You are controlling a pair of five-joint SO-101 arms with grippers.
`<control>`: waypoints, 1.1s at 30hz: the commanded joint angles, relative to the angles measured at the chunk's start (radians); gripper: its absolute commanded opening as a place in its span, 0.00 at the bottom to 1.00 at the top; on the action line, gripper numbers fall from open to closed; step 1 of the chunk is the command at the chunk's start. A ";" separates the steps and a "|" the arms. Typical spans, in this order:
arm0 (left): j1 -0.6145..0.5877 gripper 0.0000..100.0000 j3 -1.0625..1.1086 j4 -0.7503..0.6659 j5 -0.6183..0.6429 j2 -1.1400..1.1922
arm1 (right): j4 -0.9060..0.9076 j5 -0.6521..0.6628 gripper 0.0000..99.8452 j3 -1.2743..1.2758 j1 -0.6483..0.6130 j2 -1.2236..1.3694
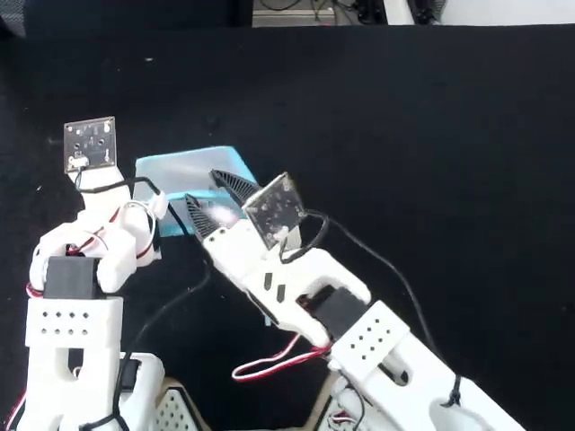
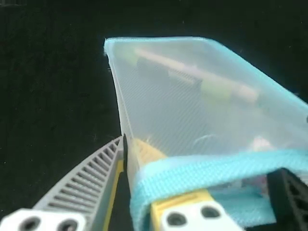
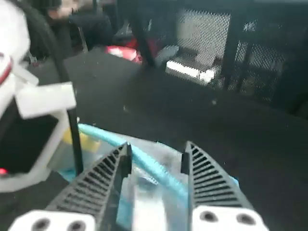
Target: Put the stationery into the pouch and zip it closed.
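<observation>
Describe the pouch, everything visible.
The pouch is a flat rectangle of translucent whitish mesh edged in light blue webbing, held above the black table. Blurry stationery shows through it, including a long pale pen-like item. The left gripper is clamped on one blue-trimmed end; the right gripper stands open astride the blue edge. Whether the zip is closed cannot be told.

looks like a lab w/ black-cloth table (image 1: 449,135), cables (image 1: 368,11), mesh racks (image 3: 207,33) behind.
</observation>
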 commanded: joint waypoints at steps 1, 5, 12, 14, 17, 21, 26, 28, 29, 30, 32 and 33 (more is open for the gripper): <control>-0.001 0.03 -0.012 -0.002 0.006 -0.008 | 0.023 0.006 0.15 -0.045 -0.008 0.007; -0.001 0.03 -0.012 -0.002 0.006 -0.008 | 0.028 0.006 0.11 -0.044 -0.008 -0.059; -0.001 0.03 -0.010 -0.002 0.005 -0.008 | 0.170 0.006 0.10 -0.058 0.000 -0.320; -0.001 0.03 -0.010 -0.002 0.005 -0.008 | 0.282 0.006 0.10 -0.076 0.032 -0.398; -0.001 0.03 -0.008 -0.002 0.005 -0.008 | 0.466 -0.008 0.10 -0.133 0.149 -0.473; -0.001 0.03 -0.007 -0.002 0.005 -0.008 | 0.683 -0.187 0.10 -0.278 0.348 -0.417; -0.004 0.03 -0.007 0.000 0.005 -0.008 | 0.750 -0.222 0.10 -0.374 0.434 -0.156; -0.005 0.03 -0.007 0.002 0.003 -0.008 | 0.750 -0.222 0.10 -0.374 0.434 -0.030; -0.005 0.03 -0.007 0.002 0.003 -0.008 | 0.750 -0.222 0.10 -0.374 0.434 0.035; -0.004 0.03 -0.007 0.002 0.003 -0.008 | 0.749 -0.222 0.10 -0.374 0.434 0.097; -0.002 0.03 -0.007 0.002 0.003 -0.008 | 0.749 -0.226 0.10 -0.378 0.434 0.216; -0.002 0.03 -0.007 0.002 0.003 -0.008 | 0.744 -0.244 0.10 -0.380 0.434 0.272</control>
